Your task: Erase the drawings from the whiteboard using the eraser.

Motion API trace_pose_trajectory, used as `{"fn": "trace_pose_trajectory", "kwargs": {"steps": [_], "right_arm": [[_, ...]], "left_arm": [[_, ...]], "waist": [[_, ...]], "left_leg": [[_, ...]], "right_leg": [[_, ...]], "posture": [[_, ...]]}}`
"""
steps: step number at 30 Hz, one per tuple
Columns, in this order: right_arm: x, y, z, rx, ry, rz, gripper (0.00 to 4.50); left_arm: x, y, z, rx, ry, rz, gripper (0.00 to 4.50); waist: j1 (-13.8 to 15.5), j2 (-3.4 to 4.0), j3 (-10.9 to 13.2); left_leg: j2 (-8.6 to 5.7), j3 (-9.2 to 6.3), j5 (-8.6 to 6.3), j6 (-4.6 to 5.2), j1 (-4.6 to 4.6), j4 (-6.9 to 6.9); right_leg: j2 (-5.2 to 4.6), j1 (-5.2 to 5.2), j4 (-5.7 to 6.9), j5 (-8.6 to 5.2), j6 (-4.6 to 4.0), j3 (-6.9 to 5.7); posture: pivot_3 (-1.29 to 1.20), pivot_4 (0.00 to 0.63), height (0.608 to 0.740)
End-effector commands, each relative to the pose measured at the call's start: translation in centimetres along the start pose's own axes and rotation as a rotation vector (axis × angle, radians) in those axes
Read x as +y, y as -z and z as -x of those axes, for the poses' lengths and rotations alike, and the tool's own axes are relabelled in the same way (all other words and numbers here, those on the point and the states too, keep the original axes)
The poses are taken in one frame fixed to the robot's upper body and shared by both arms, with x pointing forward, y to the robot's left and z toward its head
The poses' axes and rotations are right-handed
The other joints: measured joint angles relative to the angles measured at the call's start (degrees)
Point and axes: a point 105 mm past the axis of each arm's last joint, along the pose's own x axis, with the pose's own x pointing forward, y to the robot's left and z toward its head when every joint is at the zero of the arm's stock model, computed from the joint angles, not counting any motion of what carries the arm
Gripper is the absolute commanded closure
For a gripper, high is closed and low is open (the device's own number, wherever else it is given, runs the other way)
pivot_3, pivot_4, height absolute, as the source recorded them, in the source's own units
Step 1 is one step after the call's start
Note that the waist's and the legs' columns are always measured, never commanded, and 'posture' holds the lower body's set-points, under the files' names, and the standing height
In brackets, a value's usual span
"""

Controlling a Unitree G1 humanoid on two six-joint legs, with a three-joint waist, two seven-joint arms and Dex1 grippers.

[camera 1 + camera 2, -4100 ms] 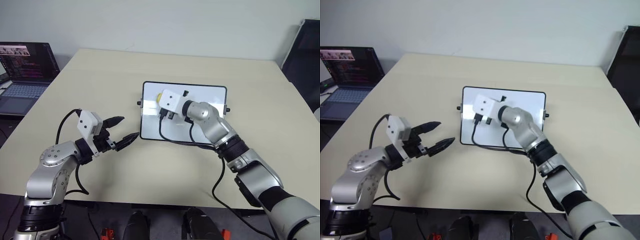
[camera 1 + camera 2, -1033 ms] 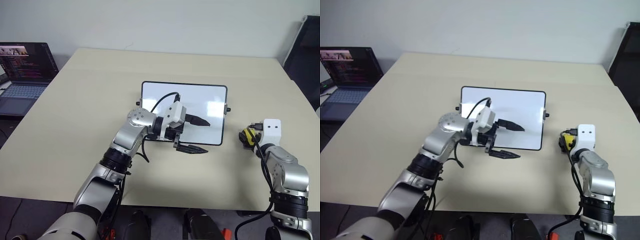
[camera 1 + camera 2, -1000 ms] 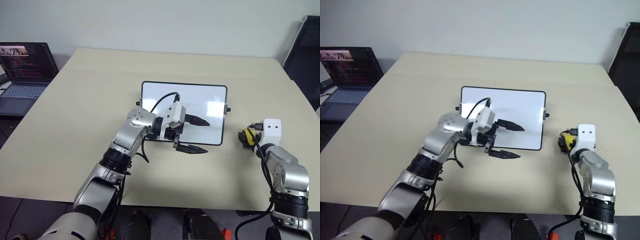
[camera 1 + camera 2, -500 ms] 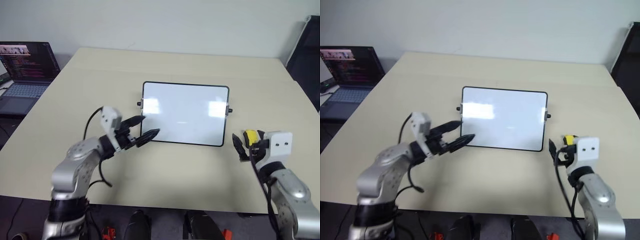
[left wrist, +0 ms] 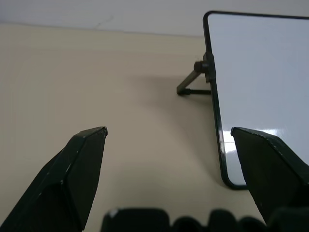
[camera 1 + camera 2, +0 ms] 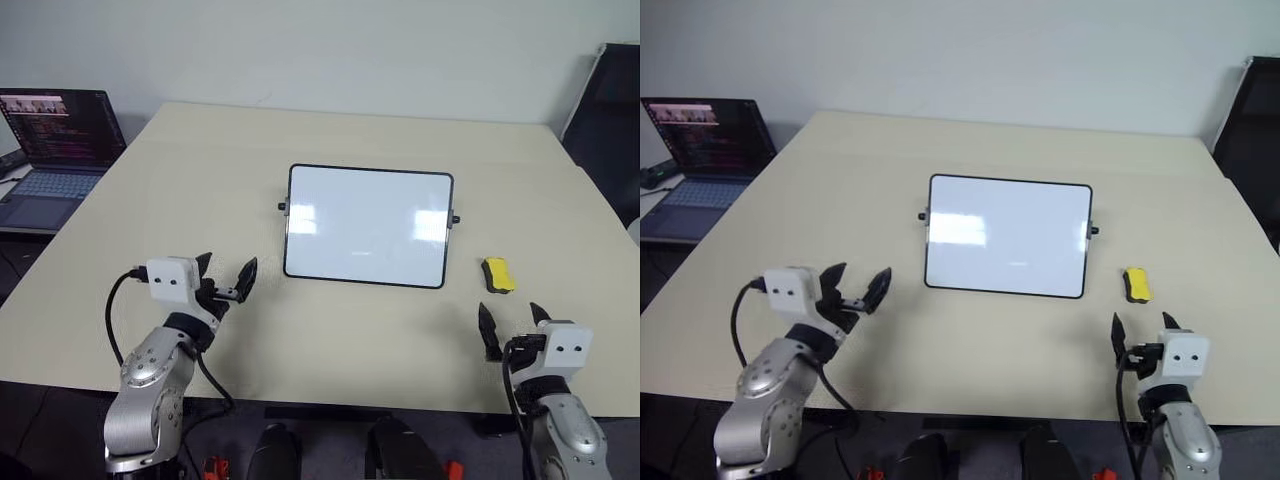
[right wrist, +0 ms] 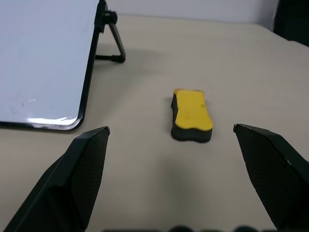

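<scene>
we see the whiteboard propped on its small black stand near the middle of the table; its surface reads clean white with only glare patches (a few faint specks near one lower corner show in the right wrist view, too small to call marks); the eraser lies flat on the table just beside the board's right short side, yellow face up, apart from the frame and touching no finger; our right gripper hovers near the table's front edge, in front of the eraser and apart from it, fingers spread wide and empty; our left gripper sits off the board's left lower corner, near it but not touching, fingers likewise parted with nothing between them; an open laptop rests at the far left.
</scene>
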Motion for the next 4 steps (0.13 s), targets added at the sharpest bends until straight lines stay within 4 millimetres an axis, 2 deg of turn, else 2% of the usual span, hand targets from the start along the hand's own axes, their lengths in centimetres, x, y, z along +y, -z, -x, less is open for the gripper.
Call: {"fn": "trace_pose_trajectory", "kwargs": {"steps": [1, 4], "right_arm": [[-0.65, -1.51, 0.1, -0.055, 0.016, 0.008, 0.02], [-0.75, -1.43, 0.04, -0.035, 0.002, 0.02, 0.02]], "left_arm": [[-0.62, -0.53, -0.12, -0.027, 0.025, -0.028, 0.0], [-1.0, -0.58, -0.54, -0.031, 0.043, -0.019, 0.0]], "waist": [[0.02, -0.01, -0.01], [0.03, -0.02, -0.01]], "left_leg": [[0.0, 0.01, 0.0, 0.0, 0.0, 0.0], [-0.03, 0.02, -0.05, -0.07, -0.06, -0.09]], "right_leg": [[0.0, 0.01, 0.0, 0.01, 0.0, 0.01], [0.0, 0.01, 0.01, 0.01, 0.02, 0.0]], "posture": [[0.0, 0.15, 0.74], [0.0, 0.15, 0.74]]}}
